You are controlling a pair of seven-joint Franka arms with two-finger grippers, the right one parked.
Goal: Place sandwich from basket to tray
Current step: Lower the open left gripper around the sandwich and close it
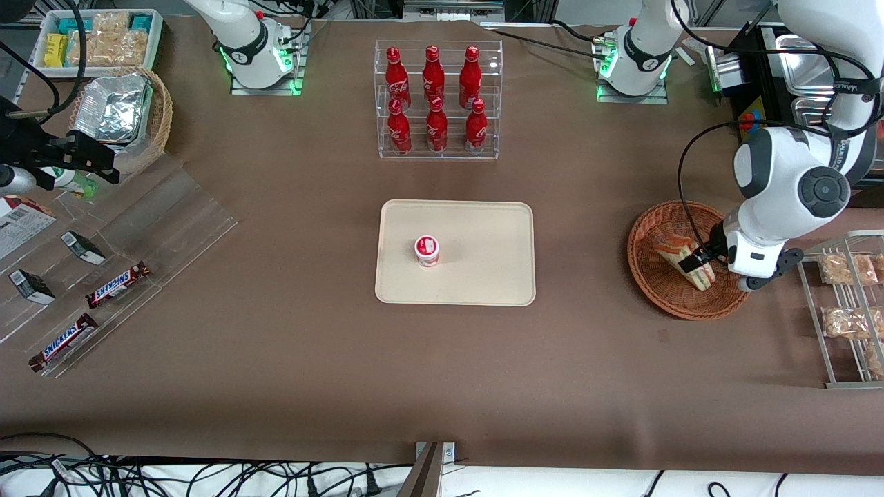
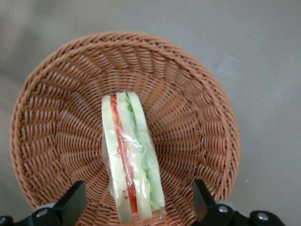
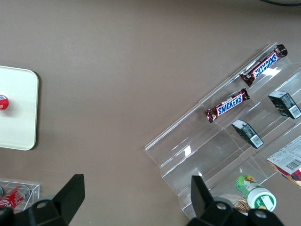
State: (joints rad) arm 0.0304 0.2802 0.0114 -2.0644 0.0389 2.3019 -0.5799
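The clear-wrapped sandwich (image 1: 679,257) (image 2: 131,150) stands on edge in the round reddish-brown basket (image 1: 648,276) (image 2: 56,117), toward the working arm's end of the table. My gripper (image 1: 696,262) (image 2: 137,195) is above the basket and open. One finger sits above and to each side of the sandwich's wide end, with a gap between each pad and the wrap. The cream tray (image 1: 483,276) lies flat at the middle of the table, well apart from the basket.
A small red-and-white cup (image 1: 427,250) stands on the tray. An acrylic rack of red bottles (image 1: 436,100) is farther from the front camera than the tray. A wire rack of bagged snacks (image 1: 846,304) lies beside the basket. Candy bars (image 1: 117,284) lie toward the parked arm's end.
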